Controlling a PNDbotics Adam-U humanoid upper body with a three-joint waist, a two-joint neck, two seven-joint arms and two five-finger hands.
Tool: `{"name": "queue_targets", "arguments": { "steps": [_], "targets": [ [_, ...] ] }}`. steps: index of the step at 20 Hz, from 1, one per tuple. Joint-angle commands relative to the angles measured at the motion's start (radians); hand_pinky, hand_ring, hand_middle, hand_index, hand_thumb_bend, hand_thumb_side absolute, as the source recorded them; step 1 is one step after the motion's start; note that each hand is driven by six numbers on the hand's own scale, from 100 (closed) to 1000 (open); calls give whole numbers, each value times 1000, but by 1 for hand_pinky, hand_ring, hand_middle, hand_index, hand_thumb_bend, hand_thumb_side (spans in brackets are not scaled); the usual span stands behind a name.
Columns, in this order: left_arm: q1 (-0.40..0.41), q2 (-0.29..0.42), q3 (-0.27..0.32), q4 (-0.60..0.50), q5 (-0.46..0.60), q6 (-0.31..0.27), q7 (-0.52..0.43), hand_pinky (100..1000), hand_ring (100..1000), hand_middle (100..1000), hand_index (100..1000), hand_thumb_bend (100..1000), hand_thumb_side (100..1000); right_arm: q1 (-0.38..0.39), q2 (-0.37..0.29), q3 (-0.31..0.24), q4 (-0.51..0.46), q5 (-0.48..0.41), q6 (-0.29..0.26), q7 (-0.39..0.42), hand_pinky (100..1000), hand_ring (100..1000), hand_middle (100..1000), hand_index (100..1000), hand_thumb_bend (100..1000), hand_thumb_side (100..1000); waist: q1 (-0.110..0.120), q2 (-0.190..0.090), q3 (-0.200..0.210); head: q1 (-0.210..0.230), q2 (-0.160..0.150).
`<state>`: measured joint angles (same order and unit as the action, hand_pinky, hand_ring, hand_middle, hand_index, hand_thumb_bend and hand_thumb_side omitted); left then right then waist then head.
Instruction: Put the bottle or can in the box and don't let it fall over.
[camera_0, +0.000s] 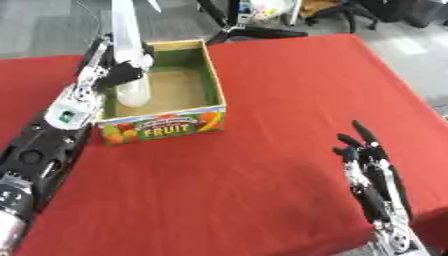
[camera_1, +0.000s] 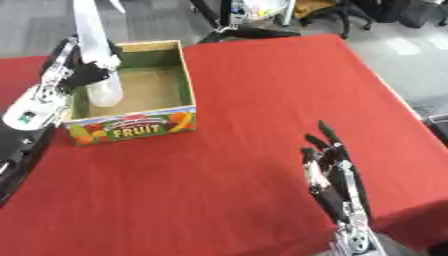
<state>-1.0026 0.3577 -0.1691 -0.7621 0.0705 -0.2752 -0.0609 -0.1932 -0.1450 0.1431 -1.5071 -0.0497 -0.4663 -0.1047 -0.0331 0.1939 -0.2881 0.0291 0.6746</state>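
- The left hand (camera_0: 122, 67), black with silver joints, sits at the left wall of the open cardboard box with green inner walls and a fruit-printed front (camera_0: 212, 75); its fingers are curled round the pale, translucent plastic bottle (camera_0: 133, 75), grasping it by its lower part.
- The bottle stands upright, tilted only slightly, with its rounded bottom end inside the box against the left wall; whether that end touches the tan floor of the box cannot be told.
- The bottle's upper part rises well above the rim of the box and runs out of the top of the view.
- The left arm (camera_0: 44, 150) comes up from the lower left corner, lying along the left side of the box, with a white and silver wrist just beside the box's front left corner.
- The box stands on the red cloth-covered worktop (camera_0: 289, 90), at its far left part, its printed front reading "FRUIT" facing the robot.
- The right hand (camera_1: 337, 175) rests well apart from the box, near the lower right corner of the view, released, with its fingers straight and pointing up and away over the worktop, holding nothing.
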Motion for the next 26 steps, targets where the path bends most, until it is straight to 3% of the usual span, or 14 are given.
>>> {"name": "queue_targets", "arguments": {
  "steps": [1, 3, 5, 10, 15, 26],
  "targets": [
    [-15, 12, -3, -21, -10, -18, -18, 671, 1000, 555, 596, 561, 100, -10, -6, -2, -8, -4, -2, 3, 796, 891, 1000, 952, 100, 470, -2, -15, 2, -2, -10],
    [-12, 18, -2, -29, -26, -28, -12, 771, 1000, 717, 702, 870, 293, -9, -6, -2, -8, -4, -2, 3, 796, 891, 1000, 952, 100, 470, -2, -16, 5, -4, -9],
    [-7, 25, -3, -40, -49, -38, -5, 826, 1000, 839, 784, 1000, 376, -7, -7, -3, -8, -3, -2, 3, 796, 891, 1000, 952, 100, 470, -2, -17, 8, -6, -10],
    [23, 54, 0, -87, -67, -56, -5, 917, 1000, 987, 870, 1000, 464, -3, -10, -6, -8, -1, -2, 1, 796, 891, 1000, 952, 100, 470, -2, -20, 19, -13, -9],
    [82, 118, 9, -178, -21, -37, 4, 926, 1000, 1000, 883, 1000, 527, 3, -16, -14, -8, 3, -1, -7, 796, 892, 1000, 952, 100, 470, 0, -23, 35, -28, -8],
    [226, 242, 48, -339, 23, 74, 34, 921, 1000, 1000, 893, 978, 568, 22, -24, -24, -9, 11, 1, -19, 796, 892, 1000, 952, 100, 470, -5, -29, 73, -55, -10]
  ]
}}
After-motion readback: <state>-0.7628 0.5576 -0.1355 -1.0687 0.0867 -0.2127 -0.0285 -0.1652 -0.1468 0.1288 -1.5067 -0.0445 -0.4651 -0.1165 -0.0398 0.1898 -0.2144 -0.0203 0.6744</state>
